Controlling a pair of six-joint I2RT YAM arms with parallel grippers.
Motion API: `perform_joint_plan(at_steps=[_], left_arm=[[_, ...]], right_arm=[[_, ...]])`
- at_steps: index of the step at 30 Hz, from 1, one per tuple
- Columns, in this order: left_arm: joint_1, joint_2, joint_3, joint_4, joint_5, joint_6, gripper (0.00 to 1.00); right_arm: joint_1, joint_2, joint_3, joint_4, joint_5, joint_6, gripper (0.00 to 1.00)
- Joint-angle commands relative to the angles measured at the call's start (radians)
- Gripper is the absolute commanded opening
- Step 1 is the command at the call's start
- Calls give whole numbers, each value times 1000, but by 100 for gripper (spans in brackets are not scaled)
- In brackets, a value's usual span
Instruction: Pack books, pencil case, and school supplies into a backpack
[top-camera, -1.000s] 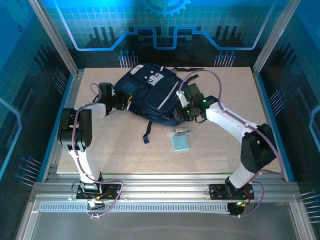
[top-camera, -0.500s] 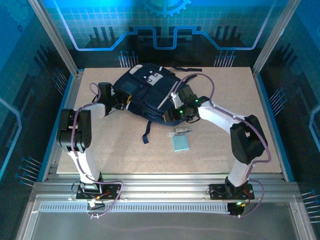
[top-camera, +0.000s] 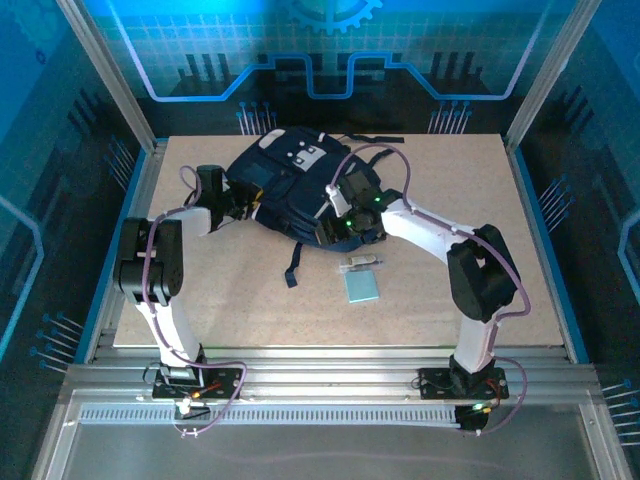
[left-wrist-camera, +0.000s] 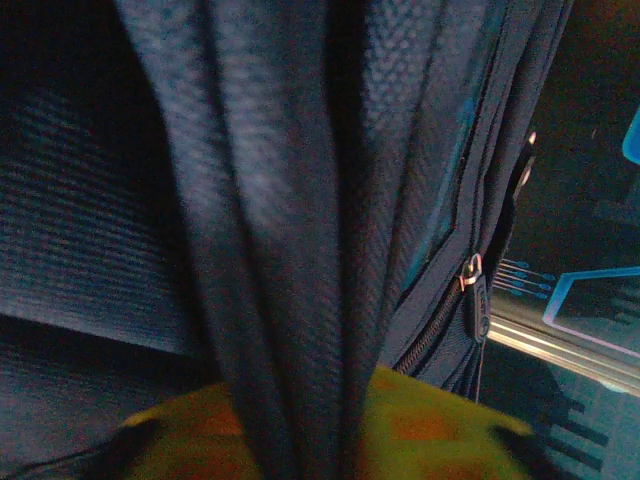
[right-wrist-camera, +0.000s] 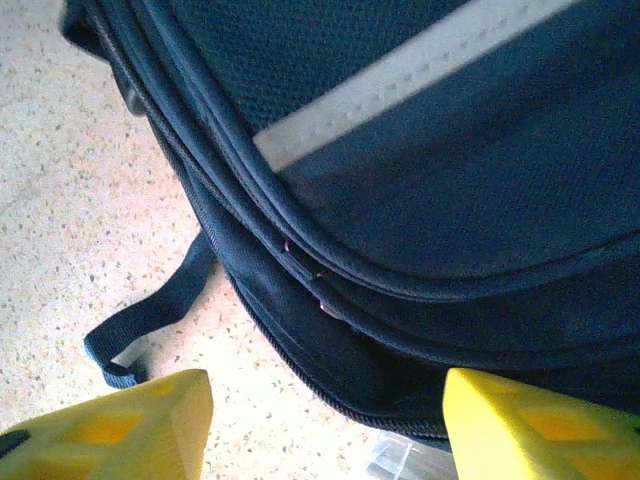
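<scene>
Your surface (top-camera: 230, 300) carries the backpack (top-camera: 285, 175) at its far middle. Your right pincer (top-camera: 338, 218) stands wide over the backpack's near edge, fingers (right-wrist-camera: 140, 420) well apart. Your left pincer (top-camera: 243, 205) is clamped on a fabric fold at the backpack's left side. The blue pad (top-camera: 361, 286) and clip (top-camera: 360, 263) lie outside, just beside each other.

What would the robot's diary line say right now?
left gripper pinches backpack fabric | right gripper open at backpack's near edge | blue pad on table, unpacked
</scene>
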Motion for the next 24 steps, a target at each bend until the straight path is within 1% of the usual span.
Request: perform_joint_plan(at_steps=[1,2,3,5,8,11,13,16,18,22,24], left_arm=[[22,-40,25,6,12,28,68],[23,-54,19,-8,5,40,86],[21,-76,15,-34,-7,54,99],[16,-119,-5,-74,-25,66,99],[-15,-198,-75,-69,-61,18,99],[-80,-247,-136,-41,-81,-52,99],[-145,-257,-186,32,-111,-130,99],[-245,-226,-224,128,-164,-239,95],[-303,-183,-228,172,-202,-285,91],[-384,-91,-224,258,-286,-327,82],[-400,-58,-194,222,-323,-297,80]], right_arm=[[-23,17,52,-22,31,-53,65],[-29,27,53,-11,28,-53,66],[-39,40,52,4,17,-51,66],[-57,57,42,37,-11,-40,66],[-77,74,17,84,-54,-19,66],[-85,75,-22,127,-61,2,67],[-91,77,-52,164,-78,33,67],[-97,82,-92,212,-120,86,67],[-97,82,-115,242,-135,110,67],[-99,74,-156,286,-151,152,67],[-100,68,-173,298,-149,164,67]])
